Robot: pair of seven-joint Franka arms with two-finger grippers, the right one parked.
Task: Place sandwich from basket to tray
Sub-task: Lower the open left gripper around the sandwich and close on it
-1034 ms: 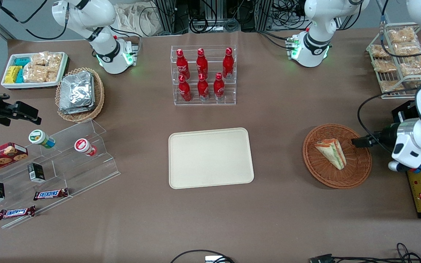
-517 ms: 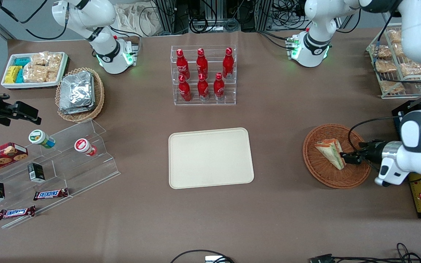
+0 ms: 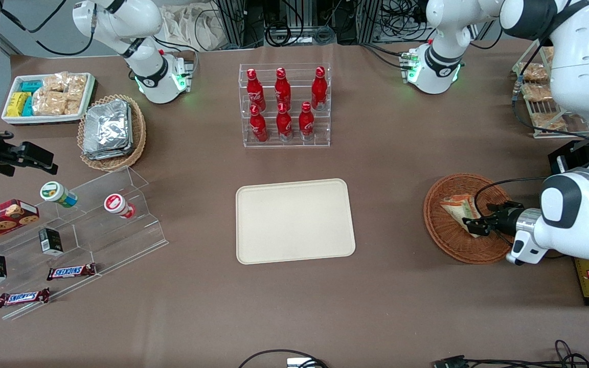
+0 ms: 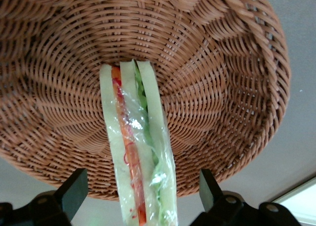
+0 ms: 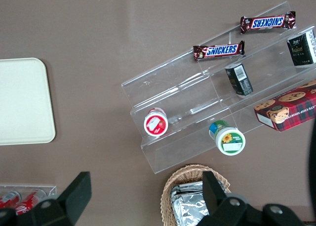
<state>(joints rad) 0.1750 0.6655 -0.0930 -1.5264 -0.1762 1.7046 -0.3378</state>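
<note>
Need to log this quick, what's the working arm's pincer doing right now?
Left pincer: open, fingers either side of the sandwich in the basket, not yet closed.

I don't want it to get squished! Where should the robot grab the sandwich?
By its two flat bread faces, coming in from the working arm's end of the table. The sandwich stands on edge in the basket, and the open gripper already has a finger at each side of it.

Clear-wrapped sandwich (image 4: pixel 137 152) lies in the reddish wicker basket (image 3: pixel 445 240) — cream tray (image 3: pixel 294 221) well apart.
</note>
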